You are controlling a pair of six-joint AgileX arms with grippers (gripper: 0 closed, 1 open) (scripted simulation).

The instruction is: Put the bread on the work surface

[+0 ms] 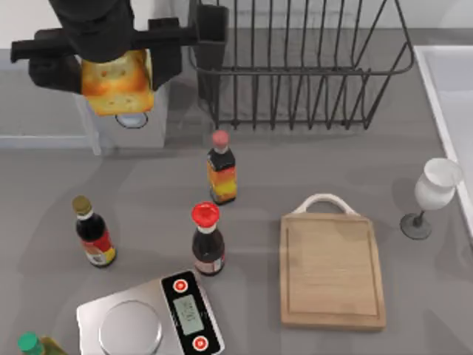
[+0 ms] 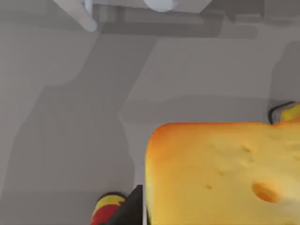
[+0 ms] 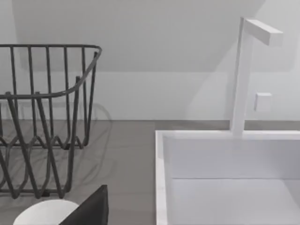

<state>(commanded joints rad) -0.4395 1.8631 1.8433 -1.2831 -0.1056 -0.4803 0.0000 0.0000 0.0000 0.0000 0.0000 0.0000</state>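
Left gripper (image 1: 117, 74) at ten o'clock clamps one bread slice (image 1: 118, 83); three sauce bottles (image 1: 222, 168), labels unreadable; one cutting board (image 1: 332, 274) at four o'clock.

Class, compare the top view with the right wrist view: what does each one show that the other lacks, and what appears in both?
Top view alone: the left gripper at the far left, holding the bread raised, the cutting board lying bare at the near right, the sauce bottles and the kitchen scale.

Right wrist view alone: the white faucet standing behind the sink.

Both: the dark wire rack, the white sink and the grey countertop.
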